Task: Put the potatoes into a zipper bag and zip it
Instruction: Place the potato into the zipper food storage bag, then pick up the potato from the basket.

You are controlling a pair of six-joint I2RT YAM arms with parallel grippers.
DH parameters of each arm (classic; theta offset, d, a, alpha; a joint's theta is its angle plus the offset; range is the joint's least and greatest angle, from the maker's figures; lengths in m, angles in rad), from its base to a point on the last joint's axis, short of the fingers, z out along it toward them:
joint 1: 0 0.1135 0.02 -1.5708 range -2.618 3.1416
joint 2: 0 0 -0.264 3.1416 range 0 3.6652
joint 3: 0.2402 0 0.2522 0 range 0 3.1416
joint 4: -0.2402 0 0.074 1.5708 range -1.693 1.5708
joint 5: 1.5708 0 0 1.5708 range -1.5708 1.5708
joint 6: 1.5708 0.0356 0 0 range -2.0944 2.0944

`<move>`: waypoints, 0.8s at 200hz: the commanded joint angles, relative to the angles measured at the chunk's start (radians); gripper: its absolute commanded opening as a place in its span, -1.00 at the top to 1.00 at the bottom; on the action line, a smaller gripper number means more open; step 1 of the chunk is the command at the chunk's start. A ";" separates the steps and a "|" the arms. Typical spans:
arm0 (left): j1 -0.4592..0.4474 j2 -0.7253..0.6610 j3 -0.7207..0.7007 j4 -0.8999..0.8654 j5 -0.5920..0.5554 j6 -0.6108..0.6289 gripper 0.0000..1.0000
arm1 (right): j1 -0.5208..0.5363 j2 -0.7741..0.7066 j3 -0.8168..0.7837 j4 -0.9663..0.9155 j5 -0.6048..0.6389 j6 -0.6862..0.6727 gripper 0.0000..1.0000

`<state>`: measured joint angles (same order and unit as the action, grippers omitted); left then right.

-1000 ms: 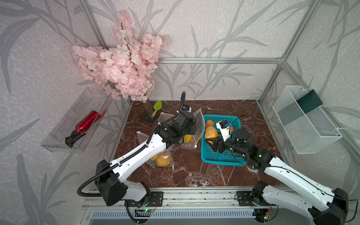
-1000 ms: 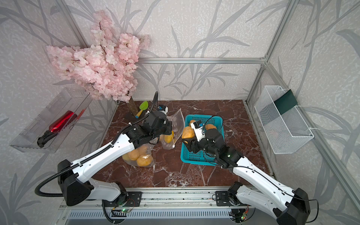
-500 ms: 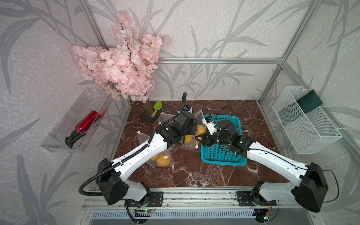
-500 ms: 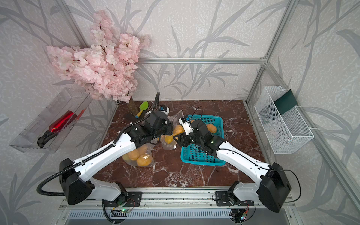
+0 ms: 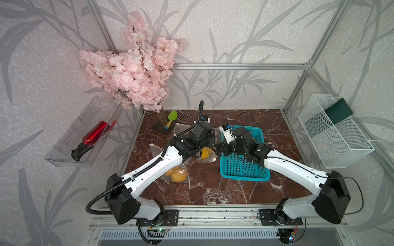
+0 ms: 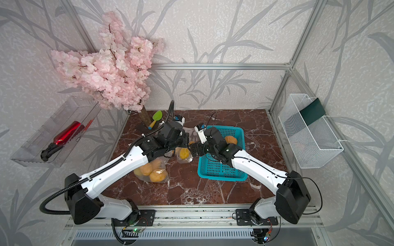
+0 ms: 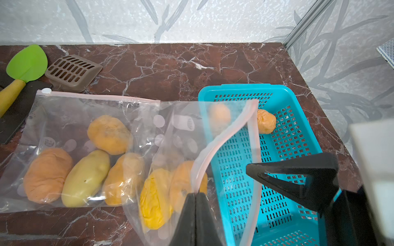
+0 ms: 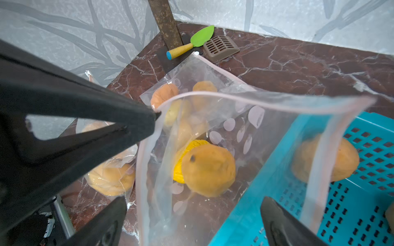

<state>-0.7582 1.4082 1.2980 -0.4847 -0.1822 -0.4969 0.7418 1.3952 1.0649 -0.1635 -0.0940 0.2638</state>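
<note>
Currently: marble table (image 5: 213,191), with a teal basket (image 5: 245,178) right of centre. A clear zipper bag (image 8: 234,127) stands just left of the basket, mouth up and gaping. A filled bag (image 7: 85,149) lies flat further left. Two potatoes (image 8: 207,170) sit at the bottom of the standing bag; at least two more lie at the far end of the basket.

Jaws: the left gripper (image 7: 195,194) is pressed together on the bag's rim and holds it up. The right gripper (image 8: 194,199) is spread wide and empty at the bag mouth.

Risk: the bag hangs from a single pinch on slick film. If the rim slips, the mouth collapses and the next potato lands on the table. The right fingers could also snag the lip on pulling away and tip the bag.
</note>
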 commanded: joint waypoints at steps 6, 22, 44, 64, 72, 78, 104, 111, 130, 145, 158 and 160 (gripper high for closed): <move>0.005 -0.024 0.011 0.007 -0.015 0.006 1.00 | -0.012 -0.067 -0.002 -0.027 0.054 -0.015 -0.98; 0.005 -0.019 0.015 0.001 -0.014 0.006 1.00 | -0.029 -0.115 -0.029 -0.029 0.059 -0.014 -0.98; 0.006 -0.021 0.015 0.006 -0.019 0.004 1.00 | -0.062 -0.191 -0.077 -0.028 0.061 -0.007 -0.98; 0.008 -0.017 0.019 0.003 -0.018 0.003 1.00 | -0.113 -0.260 -0.132 -0.013 0.056 0.013 -0.98; 0.008 -0.016 0.021 0.001 -0.020 0.004 1.00 | -0.138 -0.285 -0.153 -0.002 0.045 0.023 -0.98; 0.008 -0.015 0.021 0.003 -0.019 0.005 1.00 | -0.151 -0.295 -0.166 0.007 0.039 0.028 -0.98; 0.010 -0.013 0.023 0.002 -0.017 0.002 1.00 | -0.230 -0.305 -0.210 0.041 0.008 0.061 -0.98; 0.010 -0.014 0.023 0.001 -0.016 0.001 1.00 | -0.251 -0.291 -0.217 0.054 -0.007 0.074 -0.98; 0.011 -0.016 0.023 0.002 -0.020 0.001 1.00 | -0.304 -0.210 -0.213 0.081 -0.045 0.092 -0.98; 0.011 -0.014 0.026 0.000 -0.018 0.001 1.00 | -0.330 -0.116 -0.185 0.093 -0.062 0.094 -0.98; 0.011 -0.015 0.027 -0.005 -0.016 0.001 1.00 | -0.344 -0.025 -0.150 0.099 -0.081 0.094 -0.98; 0.012 -0.015 0.028 -0.006 -0.016 0.002 1.00 | -0.345 -0.011 -0.144 0.098 -0.085 0.094 -0.98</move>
<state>-0.7513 1.4082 1.2987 -0.4854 -0.1841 -0.4973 0.4175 1.2552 0.8707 -0.0990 -0.1238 0.3401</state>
